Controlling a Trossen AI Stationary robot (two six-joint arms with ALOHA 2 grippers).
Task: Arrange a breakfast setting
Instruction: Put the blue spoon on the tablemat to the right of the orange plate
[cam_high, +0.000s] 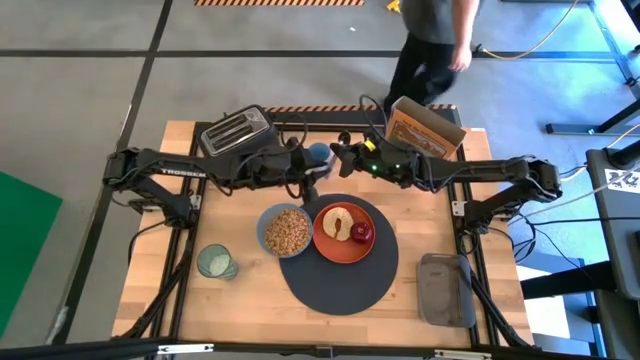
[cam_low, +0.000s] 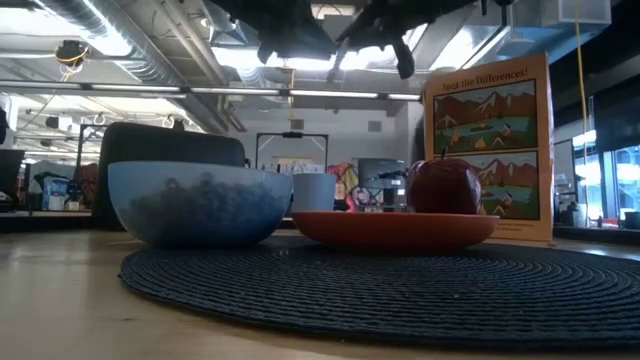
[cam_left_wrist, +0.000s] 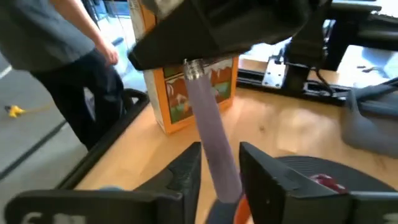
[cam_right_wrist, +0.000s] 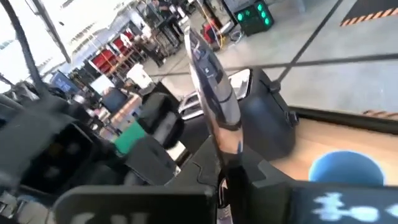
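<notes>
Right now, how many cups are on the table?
2. A green glass cup front left, off the mat; a blue cup at the back beside the toaster.

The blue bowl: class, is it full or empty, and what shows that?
Full: the blue bowl on the mat holds brown cereal in the high view.

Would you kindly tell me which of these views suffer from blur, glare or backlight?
Low view: bright ceiling lights backlight the scene, leaving the translucent blue bowl and red apple dim. Right wrist view: the shiny metal spoon glares and the background is blurred. Left wrist view: everything looks soft. High view: evenly lit.
</notes>
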